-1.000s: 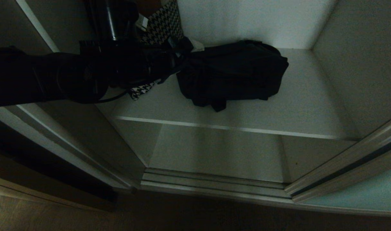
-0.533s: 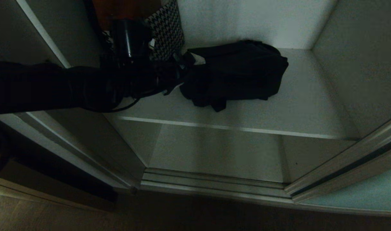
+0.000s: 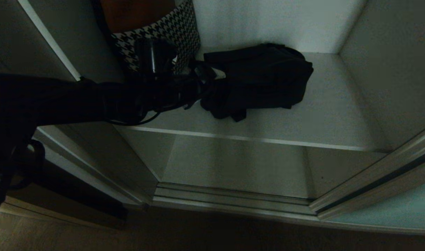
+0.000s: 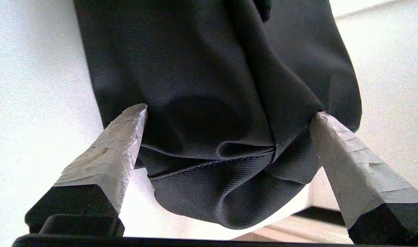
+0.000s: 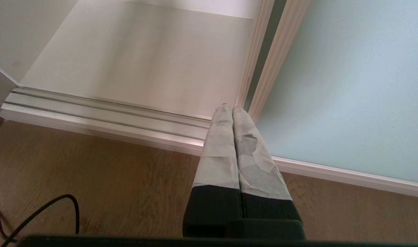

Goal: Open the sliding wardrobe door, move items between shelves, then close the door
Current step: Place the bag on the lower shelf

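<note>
A heap of black fabric items (image 3: 265, 76) lies on the upper shelf (image 3: 324, 115) of the wardrobe. My left gripper (image 3: 206, 82) reaches in from the left at the heap's left end. In the left wrist view it (image 4: 229, 113) is open, its taped fingers (image 4: 123, 144) wide apart on either side of a fold of the black fabric (image 4: 212, 147). A houndstooth cloth (image 3: 177, 31) stands behind the arm at the back left. The sliding wardrobe door (image 3: 390, 212) is pushed to the right. My right gripper (image 5: 229, 109) hangs shut low by the door (image 5: 349, 85).
Below is a bare lower shelf (image 3: 233, 164), then the ridged metal floor track (image 3: 233, 202) and wooden floor (image 5: 92, 178). The wardrobe's side walls close in left and right. A black cable (image 5: 41, 212) lies on the floor.
My left arm has sunk and pushed right, bringing the gripper against the black fabric and uncovering the houndstooth cloth. The black heap has stayed put.
</note>
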Motion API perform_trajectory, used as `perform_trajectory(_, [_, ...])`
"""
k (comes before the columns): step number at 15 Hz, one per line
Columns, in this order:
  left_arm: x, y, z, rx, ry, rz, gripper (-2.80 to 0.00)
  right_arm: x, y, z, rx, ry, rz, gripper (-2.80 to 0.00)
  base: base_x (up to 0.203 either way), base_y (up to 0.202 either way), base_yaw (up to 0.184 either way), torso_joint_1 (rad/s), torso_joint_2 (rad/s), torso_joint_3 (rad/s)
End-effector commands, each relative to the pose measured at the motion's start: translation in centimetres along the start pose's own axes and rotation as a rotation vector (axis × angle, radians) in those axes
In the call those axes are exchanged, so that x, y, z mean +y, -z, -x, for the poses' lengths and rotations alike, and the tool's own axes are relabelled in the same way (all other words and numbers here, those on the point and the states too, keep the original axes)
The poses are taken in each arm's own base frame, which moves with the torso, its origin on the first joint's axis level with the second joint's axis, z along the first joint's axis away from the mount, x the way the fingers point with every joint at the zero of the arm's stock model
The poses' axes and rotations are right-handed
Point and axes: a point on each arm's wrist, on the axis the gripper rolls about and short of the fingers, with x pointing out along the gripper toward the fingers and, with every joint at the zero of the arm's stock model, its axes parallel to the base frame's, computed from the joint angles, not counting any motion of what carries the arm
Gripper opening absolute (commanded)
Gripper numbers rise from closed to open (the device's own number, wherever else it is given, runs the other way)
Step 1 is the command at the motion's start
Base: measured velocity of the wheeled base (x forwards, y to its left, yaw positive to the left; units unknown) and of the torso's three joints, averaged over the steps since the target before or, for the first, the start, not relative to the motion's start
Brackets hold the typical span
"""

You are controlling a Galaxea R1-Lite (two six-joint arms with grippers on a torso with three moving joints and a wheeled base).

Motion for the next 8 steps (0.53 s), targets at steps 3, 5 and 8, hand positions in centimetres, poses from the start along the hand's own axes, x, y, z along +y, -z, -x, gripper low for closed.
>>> perform_trajectory(3, [0.5, 0.2, -1.1, 0.007, 0.012, 0.004, 0.00, 0.0, 0.0, 0.0, -0.004, -0.001, 0.001, -2.80, 0.000, 0.000, 0.000, 0.000, 0.00, 0.000])
perform_trajectory(5, [0.6, 0.3, -1.5, 0.007, 0.013, 0.004, -2.80, 0.0, 0.0, 0.0, -0.003, -0.001, 0.001, -2.80, 0.000, 0.000, 0.000, 0.000, 0.00, 0.000])
perform_trajectory(8, [0.8, 0.2, -2.2, 0.001, 0.015, 0.005, -2.80, 0.0, 0.0, 0.0, -0.003, -0.001, 0.001, -2.80, 0.000, 0.000, 0.000, 0.000, 0.00, 0.000])
